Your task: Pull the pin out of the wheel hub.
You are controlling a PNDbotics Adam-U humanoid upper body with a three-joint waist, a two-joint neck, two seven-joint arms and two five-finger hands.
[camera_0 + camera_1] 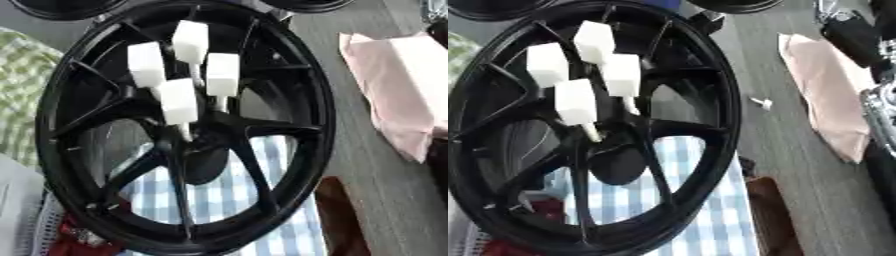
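A black spoked wheel hub (262, 130) lies tilted across most of the view. Several pins with white block heads stand close together near its centre: one (178, 101) is nearest, and others (221, 74) (145, 63) (191, 41) are behind it. Each has a thin pale shaft running down to the hub. A small white pin (763, 103) lies loose on the grey table to the right of the rim. My right hand (852, 35) shows as a black and silver shape at the upper right edge, away from the pins. My left hand is out of sight.
A pink bag (398, 85) lies on the table at the right. Blue checked cloth (219, 200) shows through the spokes, and a green checked cloth (22, 85) lies at the left. There is a red object (79, 240) at bottom left and a brown object (772, 215) at bottom right. More dark rims (66, 7) line the top edge.
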